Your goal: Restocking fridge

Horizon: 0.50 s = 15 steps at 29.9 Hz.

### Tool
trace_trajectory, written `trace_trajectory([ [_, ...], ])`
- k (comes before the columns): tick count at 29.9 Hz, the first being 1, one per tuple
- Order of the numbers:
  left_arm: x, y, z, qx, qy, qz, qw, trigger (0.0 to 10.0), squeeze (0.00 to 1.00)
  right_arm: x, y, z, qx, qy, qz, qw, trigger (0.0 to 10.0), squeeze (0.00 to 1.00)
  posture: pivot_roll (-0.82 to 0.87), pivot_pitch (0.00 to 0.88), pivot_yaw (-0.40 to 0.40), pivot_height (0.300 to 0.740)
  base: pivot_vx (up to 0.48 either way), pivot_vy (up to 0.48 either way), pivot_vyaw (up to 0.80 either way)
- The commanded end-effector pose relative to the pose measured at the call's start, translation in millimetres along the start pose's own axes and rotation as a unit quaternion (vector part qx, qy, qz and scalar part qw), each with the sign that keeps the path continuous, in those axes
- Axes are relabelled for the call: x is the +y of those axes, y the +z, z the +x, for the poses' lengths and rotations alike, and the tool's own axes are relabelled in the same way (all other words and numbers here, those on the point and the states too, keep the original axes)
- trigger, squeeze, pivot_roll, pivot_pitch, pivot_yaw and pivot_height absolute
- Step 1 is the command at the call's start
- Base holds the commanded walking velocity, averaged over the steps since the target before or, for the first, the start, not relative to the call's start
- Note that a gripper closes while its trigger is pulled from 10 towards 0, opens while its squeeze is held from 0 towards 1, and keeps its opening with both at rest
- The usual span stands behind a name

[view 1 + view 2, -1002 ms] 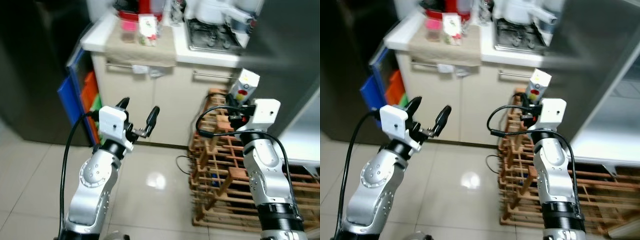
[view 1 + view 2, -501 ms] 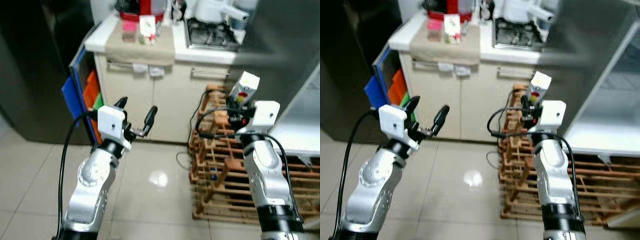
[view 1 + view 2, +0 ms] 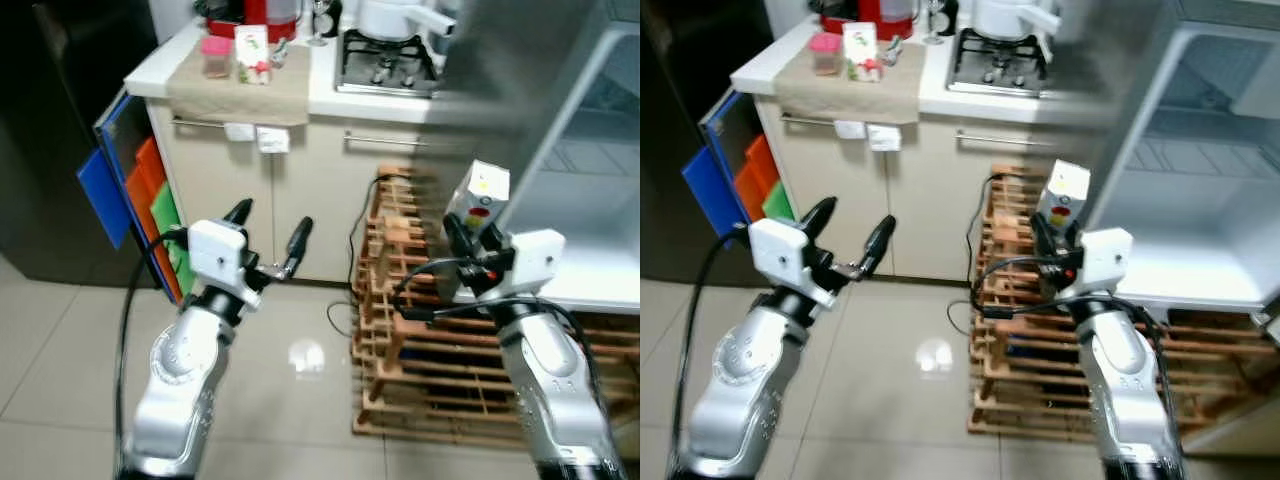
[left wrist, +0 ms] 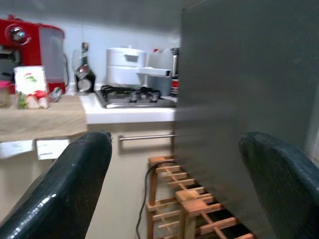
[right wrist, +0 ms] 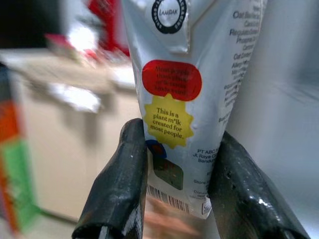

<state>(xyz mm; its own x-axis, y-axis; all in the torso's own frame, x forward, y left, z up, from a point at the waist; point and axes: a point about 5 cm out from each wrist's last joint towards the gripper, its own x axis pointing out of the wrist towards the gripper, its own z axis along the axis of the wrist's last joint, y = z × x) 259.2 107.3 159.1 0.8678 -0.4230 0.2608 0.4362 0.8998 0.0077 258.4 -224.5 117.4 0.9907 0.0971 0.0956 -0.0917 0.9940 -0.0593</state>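
Swinging round, fridge (image 3: pixel 1200 200) now open ahead; right claw (image 3: pixel 1052 243) clamps the milk carton (image 3: pixel 1063 197), left claw (image 3: pixel 268 232) spread wide, empty.

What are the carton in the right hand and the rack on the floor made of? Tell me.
Carton: looks like coated paperboard, glossy, with folded creases and printed labels; held in the right hand.
Rack: seemingly unfinished light wood, slatted bars with visible grain colour.
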Motion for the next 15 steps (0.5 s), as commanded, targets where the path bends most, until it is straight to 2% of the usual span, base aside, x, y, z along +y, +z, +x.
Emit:
trace_trajectory([
  [1,6.0,1,0.1,0.003,0.004,0.005,1.0,10.0,0.0,-8.7,0,-2.5,-0.001,-0.023,0.009,1.0,10.0,0.0,-0.06,0.0,-0.046,0.74,0.0,0.0,0.0],
  [2,6.6,0,2.4,0.007,0.004,0.007,1.0,10.0,0.0,-29.2,-7,-8.4,0.019,-0.075,-0.005,0.997,10.0,0.0,-0.08,0.0,-0.036,0.74,0.0,0.0,0.0],
  [3,6.7,-1,4.2,0.011,0.003,0.011,1.0,10.0,0.0,-40.4,-10,-11.1,0.029,-0.11,-0.006,0.993,10.0,0.0,-0.08,0.0,-0.029,0.74,0.0,0.0,0.0],
  [6,8.3,-5,10.5,0.028,0.007,0.02,0.999,10.0,0.0,-63.7,-14,-17.8,0.046,-0.191,-0.006,0.98,10.0,0.0,-0.09,0.0,-0.024,0.74,0.0,0.0,0.0],
  [10,9.1,-6,16.2,0.032,0.009,0.011,0.999,10.0,0.0,-64.1,-10,-16.5,0.036,-0.204,-0.011,0.978,10.0,0.0,-0.09,0.0,-0.015,0.74,0.0,0.0,0.0],
  [11,8.2,-5,17.9,0.028,0.005,0.007,1.0,10.0,0.0,-58.3,-9,-12.3,0.034,-0.194,-0.017,0.98,10.0,0.0,-0.1,0.0,-0.012,0.74,0.0,0.0,0.0],
  [13,7.4,-5,18.1,0.028,0.001,0.0,1.0,10.0,0.0,-45.2,-6,-5.5,0.02,-0.17,-0.017,0.985,10.0,0.0,-0.1,0.0,-0.01,0.74,0.0,0.0,-0.74],
  [15,7.3,-6,18.1,0.029,0.001,-0.005,1.0,10.0,0.0,-40.6,-5,-3.5,0.015,-0.162,-0.018,0.986,10.0,0.0,-0.1,0.0,-0.01,0.74,0.0,0.0,-0.74],
])
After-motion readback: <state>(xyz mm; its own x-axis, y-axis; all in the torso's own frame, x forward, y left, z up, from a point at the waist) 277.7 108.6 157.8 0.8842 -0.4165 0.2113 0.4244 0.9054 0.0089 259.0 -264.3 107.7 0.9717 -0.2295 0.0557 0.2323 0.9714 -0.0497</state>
